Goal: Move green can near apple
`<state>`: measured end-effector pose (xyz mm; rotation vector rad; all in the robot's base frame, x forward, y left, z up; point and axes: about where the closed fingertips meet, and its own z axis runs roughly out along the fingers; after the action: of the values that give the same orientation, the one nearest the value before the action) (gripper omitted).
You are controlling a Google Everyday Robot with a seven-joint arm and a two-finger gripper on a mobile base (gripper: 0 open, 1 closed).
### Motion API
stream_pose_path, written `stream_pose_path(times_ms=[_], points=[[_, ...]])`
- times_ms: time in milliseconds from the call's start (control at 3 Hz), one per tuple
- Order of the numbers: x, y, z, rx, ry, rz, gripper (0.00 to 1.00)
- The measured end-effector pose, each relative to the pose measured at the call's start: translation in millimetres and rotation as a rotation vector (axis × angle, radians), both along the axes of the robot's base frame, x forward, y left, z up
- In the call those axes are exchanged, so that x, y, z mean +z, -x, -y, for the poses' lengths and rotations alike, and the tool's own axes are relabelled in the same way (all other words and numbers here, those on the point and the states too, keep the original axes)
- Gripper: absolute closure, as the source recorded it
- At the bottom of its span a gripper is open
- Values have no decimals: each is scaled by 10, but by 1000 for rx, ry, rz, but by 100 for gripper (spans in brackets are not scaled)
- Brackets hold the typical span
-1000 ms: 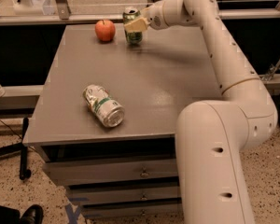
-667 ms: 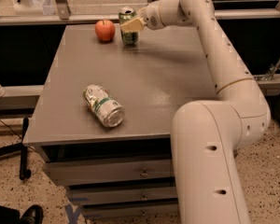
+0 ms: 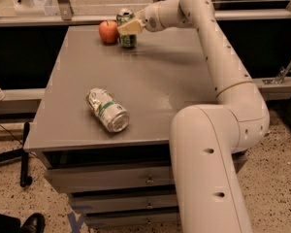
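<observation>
Green can [image 3: 127,40] stands upright at the far edge of the surface [image 3: 155,96], just beside the apple [image 3: 108,31], being released by the pincer [image 3: 129,26]; silver can [image 3: 107,109] is seen lying near the front edge.

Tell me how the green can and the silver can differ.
The green can stands upright at the far end of the table beside the apple; the silver can lies on its side near the front. The green can is olive, the silver can pale with a green band. The end effector is releasing the green can; the silver can lies free. Both are drink cans.
</observation>
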<state>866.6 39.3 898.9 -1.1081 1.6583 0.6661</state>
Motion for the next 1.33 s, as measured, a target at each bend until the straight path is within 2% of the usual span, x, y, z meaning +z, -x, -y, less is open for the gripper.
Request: stream_pose_path(times_ms=[667, 1000, 1333], points=[[-27, -10, -83, 9, -3, -12, 13], [-3, -46, -33, -2, -6, 0, 0], [-1, -46, 27, -8, -6, -1, 0]])
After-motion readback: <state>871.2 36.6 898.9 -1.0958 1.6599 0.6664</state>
